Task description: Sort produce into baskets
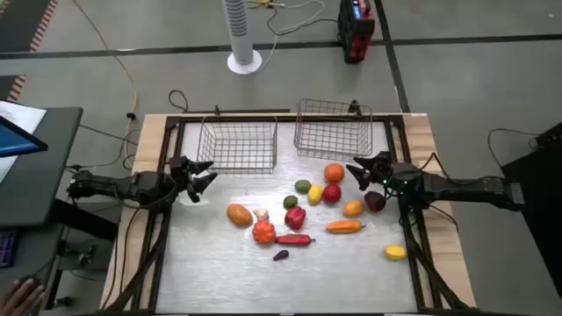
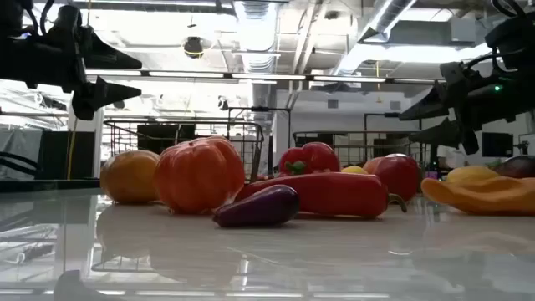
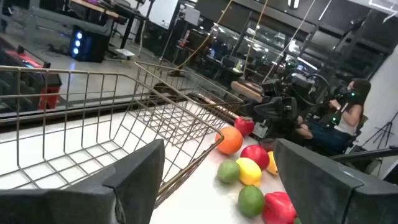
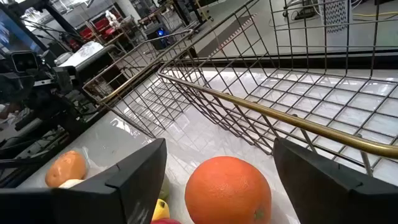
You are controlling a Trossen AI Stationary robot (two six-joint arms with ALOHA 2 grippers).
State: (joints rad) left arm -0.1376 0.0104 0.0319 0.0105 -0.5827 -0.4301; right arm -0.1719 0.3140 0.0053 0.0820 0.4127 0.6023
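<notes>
Two wire baskets stand at the table's far side, the left basket [image 1: 237, 145] and the right basket [image 1: 332, 128]; both look empty. The produce lies in a cluster at mid-table: an orange [image 1: 334, 173], green [image 1: 302, 186] and yellow [image 1: 315, 194] pieces, red pieces [image 1: 295, 217], an orange tomato-like piece [image 1: 263, 232], a red chili [image 1: 295, 239], a purple eggplant [image 1: 281, 255], a long orange pepper and a lone yellow piece [image 1: 395, 253]. My left gripper [image 1: 202, 178] is open, above the table near the left basket. My right gripper [image 1: 360, 172] is open, just right of the orange [image 4: 227, 190].
A person sits beyond the table in the left wrist view [image 3: 348, 112]. A white fan pole [image 1: 242, 35] and a red box [image 1: 356, 31] stand on the floor beyond the far edge. Bare tabletop [image 1: 219, 272] lies toward the near edge.
</notes>
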